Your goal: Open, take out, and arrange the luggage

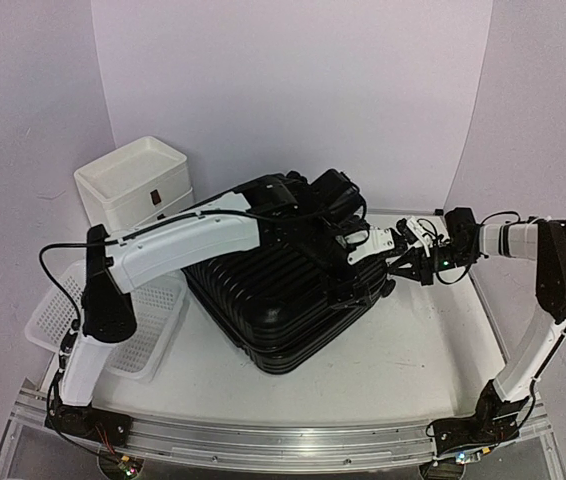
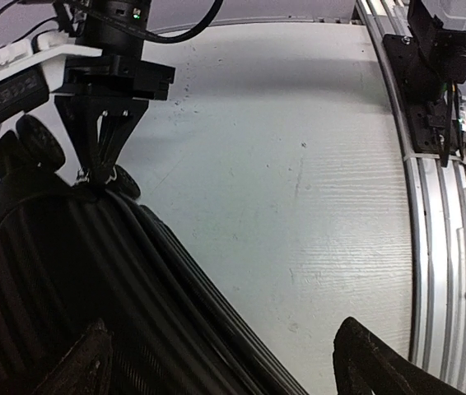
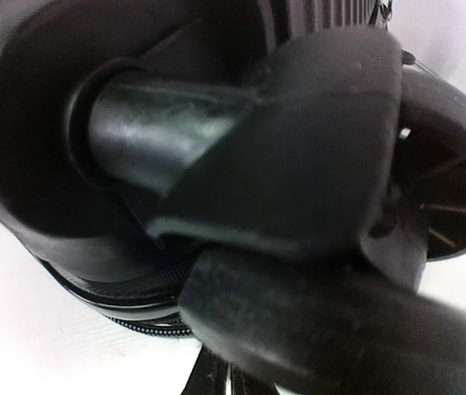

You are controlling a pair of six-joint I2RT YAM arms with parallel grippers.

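My white left arm (image 1: 183, 245) hides the far end of the large black ribbed suitcase (image 1: 283, 310). Its black caster wheel (image 3: 443, 193) is blurred.

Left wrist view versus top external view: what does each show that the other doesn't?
Closer in the left wrist view: the right gripper pinched shut at the edge of the large black ribbed hard-shell suitcase, beside a small black caster wheel; whether it holds a zip pull is too small to tell. The left gripper stands wide open. Only the top external view: the white three-drawer box and the white perforated plastic basket, left of the suitcase. Both: the suitcase, the right gripper and the pale table.
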